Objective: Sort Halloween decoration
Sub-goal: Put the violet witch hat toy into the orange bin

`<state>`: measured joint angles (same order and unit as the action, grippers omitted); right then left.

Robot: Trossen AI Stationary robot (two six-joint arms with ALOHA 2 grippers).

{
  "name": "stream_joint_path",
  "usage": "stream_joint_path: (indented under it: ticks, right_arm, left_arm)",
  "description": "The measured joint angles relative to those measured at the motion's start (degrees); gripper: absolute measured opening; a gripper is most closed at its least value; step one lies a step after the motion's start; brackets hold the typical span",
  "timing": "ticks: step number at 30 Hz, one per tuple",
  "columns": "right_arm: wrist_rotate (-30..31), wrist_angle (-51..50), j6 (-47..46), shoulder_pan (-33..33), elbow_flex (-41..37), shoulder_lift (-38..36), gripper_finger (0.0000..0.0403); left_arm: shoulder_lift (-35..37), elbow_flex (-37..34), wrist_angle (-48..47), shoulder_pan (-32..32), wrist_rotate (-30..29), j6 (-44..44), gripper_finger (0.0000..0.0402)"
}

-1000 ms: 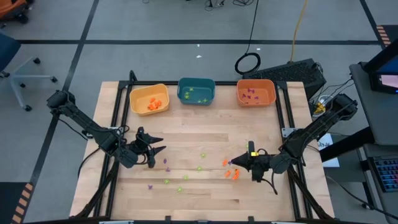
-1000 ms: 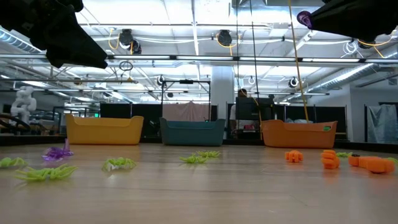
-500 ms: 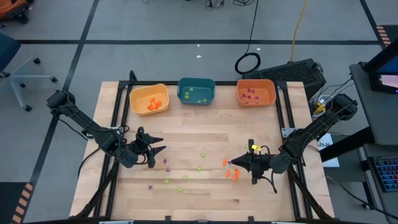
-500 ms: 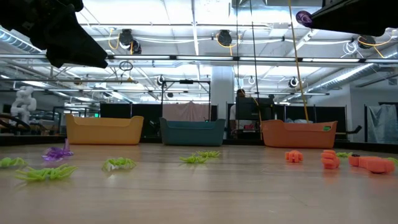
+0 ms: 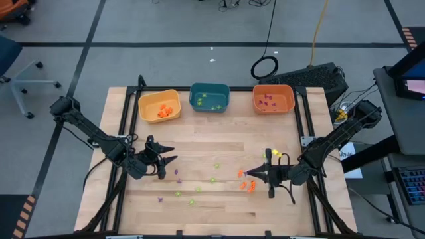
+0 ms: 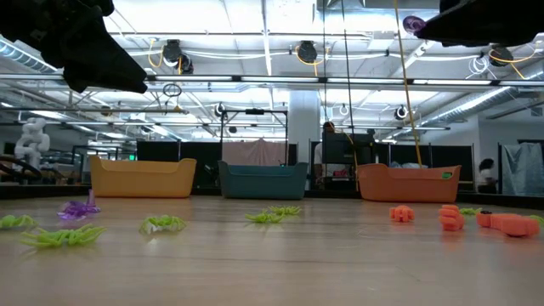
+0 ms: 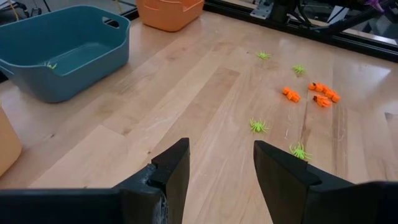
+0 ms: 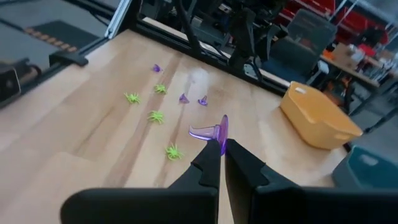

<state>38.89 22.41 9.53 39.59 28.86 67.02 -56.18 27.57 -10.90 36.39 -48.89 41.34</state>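
the right gripper, off the table near its right edge, pinches a purple trinket; the left gripper hangs open and empty near the left edge.

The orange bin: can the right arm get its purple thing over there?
Probably yes. The right gripper is shut on a purple trinket, raised above the table. Only boards and a green spider lie between it and the orange bin.

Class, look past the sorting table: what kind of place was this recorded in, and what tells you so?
Probably a robotics lab or workshop. The low view shows an open ceiling with strip lights and hanging cables over workbenches; the high view shows a wooden table with two robot arms on a taped floor, beside an office chair.
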Motion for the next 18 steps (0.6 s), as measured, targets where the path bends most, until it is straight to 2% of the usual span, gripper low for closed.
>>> stream_joint_path:
  ticks: [11, 18]
  right_arm:
    - [0.0, 0.0, -13.7, 0.0, 0.0, 0.0, 0.0000]
    - [0.0, 0.0, -15.1, 0.0, 0.0, 0.0, 0.0000]
  left_arm:
    - [0.0, 0.0, 0.0, 0.0, 0.0, 0.0, 0.0176]
    - [0.0, 0.0, 0.0, 0.0, 0.0, 0.0, 0.0176]
